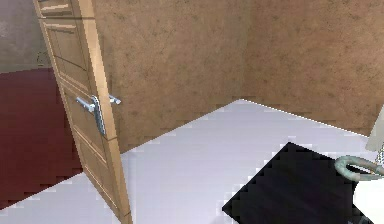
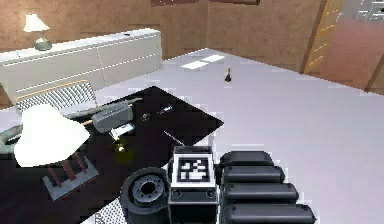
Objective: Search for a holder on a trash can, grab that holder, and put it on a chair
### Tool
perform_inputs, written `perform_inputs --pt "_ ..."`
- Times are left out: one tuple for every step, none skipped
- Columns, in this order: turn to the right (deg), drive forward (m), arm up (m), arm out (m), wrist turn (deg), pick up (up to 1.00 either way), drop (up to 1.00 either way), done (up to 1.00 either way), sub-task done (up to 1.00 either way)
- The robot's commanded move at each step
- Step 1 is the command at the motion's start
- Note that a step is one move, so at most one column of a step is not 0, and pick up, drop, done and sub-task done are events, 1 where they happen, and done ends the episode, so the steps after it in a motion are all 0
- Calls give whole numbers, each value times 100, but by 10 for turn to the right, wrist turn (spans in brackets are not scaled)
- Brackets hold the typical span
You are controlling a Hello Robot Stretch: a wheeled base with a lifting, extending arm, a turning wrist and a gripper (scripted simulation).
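The forward view has a wooden door (image 1: 85, 100) at its left. The arm side view has the gripper (image 2: 146, 190) low in the middle, with a cluttered black mat (image 2: 195, 115) behind it. I cannot tell whether it holds anything, or which thing is the holder.

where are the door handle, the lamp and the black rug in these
door handle (image 1: 99, 112), forward view, on its metal plate
lamp (image 2: 37, 22), arm side view, on the pale shade
black rug (image 1: 290, 190), forward view, on a bare middle part
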Motion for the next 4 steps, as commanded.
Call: perform_inputs --pt "0 0 0 36 0 0 0 0 0" --pt "0 0 0 0 450 0 0 0 0" --pt "0 0 0 0 330 0 0 0 0" --pt "0 0 -38 0 0 0 0 0 0"
